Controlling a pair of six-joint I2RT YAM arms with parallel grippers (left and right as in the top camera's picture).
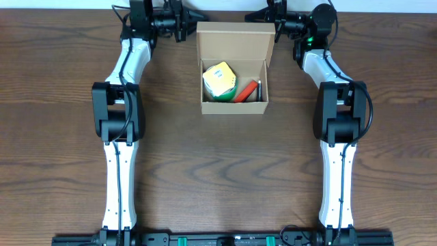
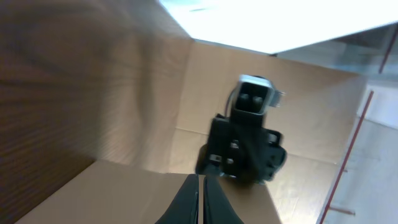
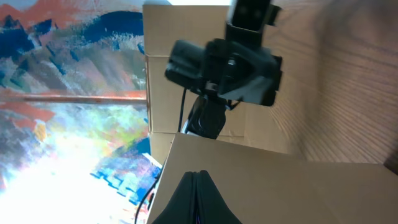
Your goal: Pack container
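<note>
The container [image 1: 233, 107] is a small brown cardboard box at the back middle of the table, with its lid flap [image 1: 232, 39] standing open at the rear. Inside lie a yellow and green item [image 1: 219, 80] and a red pen-like thing [image 1: 244, 91]. My left gripper [image 1: 191, 17] is at the flap's upper left corner, and my right gripper [image 1: 254, 15] is at its upper right corner. In the left wrist view the fingers [image 2: 200, 179] are shut over the cardboard [image 2: 112, 193]. The right wrist view shows the same, the fingers [image 3: 199, 174] shut above the cardboard [image 3: 298, 186]. Whether either one pinches the flap I cannot tell.
The dark wood table [image 1: 218, 171] carries both arms, which run along its left and right sides. The table's back edge lies just behind the box. Each wrist view shows the opposite gripper across the flap: the right gripper [image 2: 245, 143] and the left gripper [image 3: 227, 62].
</note>
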